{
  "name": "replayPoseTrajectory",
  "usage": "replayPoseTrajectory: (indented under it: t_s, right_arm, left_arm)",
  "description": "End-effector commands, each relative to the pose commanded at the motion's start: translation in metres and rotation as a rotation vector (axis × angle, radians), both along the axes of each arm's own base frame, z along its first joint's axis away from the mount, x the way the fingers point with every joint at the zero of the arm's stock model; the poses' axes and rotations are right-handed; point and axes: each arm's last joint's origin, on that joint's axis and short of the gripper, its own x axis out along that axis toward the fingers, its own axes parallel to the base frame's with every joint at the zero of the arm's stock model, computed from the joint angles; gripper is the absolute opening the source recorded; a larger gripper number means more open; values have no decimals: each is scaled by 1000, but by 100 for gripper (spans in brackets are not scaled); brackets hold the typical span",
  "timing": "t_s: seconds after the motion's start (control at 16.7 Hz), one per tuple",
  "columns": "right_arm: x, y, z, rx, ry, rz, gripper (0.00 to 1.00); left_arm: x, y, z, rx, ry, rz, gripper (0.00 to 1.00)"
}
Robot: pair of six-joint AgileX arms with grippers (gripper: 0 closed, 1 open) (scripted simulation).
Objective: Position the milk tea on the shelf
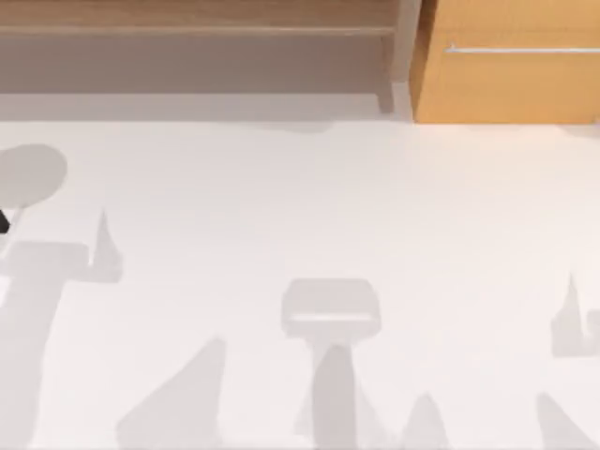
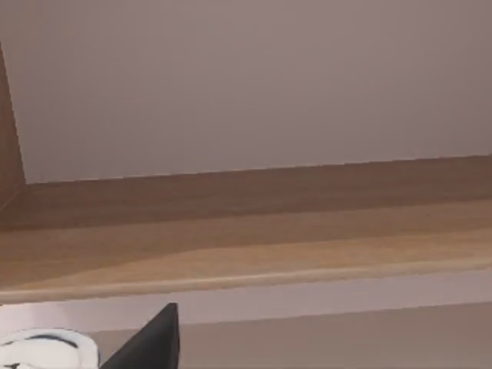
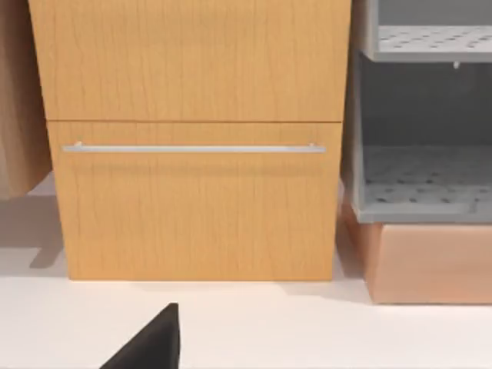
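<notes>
The shelf [image 1: 187,19] is a long light-brown board along the table's far edge, with a shadowed grey recess [image 1: 187,61] under it and a pale upright post [image 1: 405,56] at its right end. In the left wrist view the shelf board [image 2: 246,246] lies close ahead, under a grey back wall. A white rounded top with a dark line, the milk tea [image 2: 42,350], peeks in at that view's edge, beside a black part of my left gripper [image 2: 150,346]. My right gripper [image 3: 150,346] is a black tip over the white table, facing the cabinet.
An orange-wood cabinet [image 1: 511,80] with a thin silver bar handle [image 3: 192,148] stands right of the shelf post. Beside it is a grey perforated rack [image 3: 423,192] on a wooden base. Arm shadows fall across the white table [image 1: 300,206].
</notes>
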Motion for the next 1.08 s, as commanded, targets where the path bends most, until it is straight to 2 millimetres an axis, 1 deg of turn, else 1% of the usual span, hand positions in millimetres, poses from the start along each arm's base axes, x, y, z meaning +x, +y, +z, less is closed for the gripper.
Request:
replayPoseTrajectory:
  t_s: [0.12, 0.24, 0.42, 0.54, 0.66, 0.84, 0.96, 1.08]
  right_arm:
    - [0, 0, 0, 0, 0, 0, 100]
    - [0, 0, 0, 0, 0, 0, 100]
    - [0, 0, 0, 0, 0, 0, 100]
    - [0, 0, 0, 0, 0, 0, 100]
    - [0, 0, 0, 0, 0, 0, 100]
    - [0, 0, 0, 0, 0, 0, 100]
    - [0, 0, 0, 0, 0, 0, 100]
    - [0, 0, 0, 0, 0, 0, 100]
  left_arm:
    - [28, 12, 1, 7, 17, -14, 100]
    - [56, 28, -8, 9, 44, -21, 100]
    - [92, 60, -39, 1, 91, -17, 100]
    - [107, 82, -66, -10, 122, -6, 100]
    - [114, 102, -94, -25, 150, 11, 100]
    - [115, 126, -128, -42, 176, 39, 100]
    - [113, 136, -141, -48, 182, 54, 100]
    - [112, 140, -146, -50, 185, 61, 100]
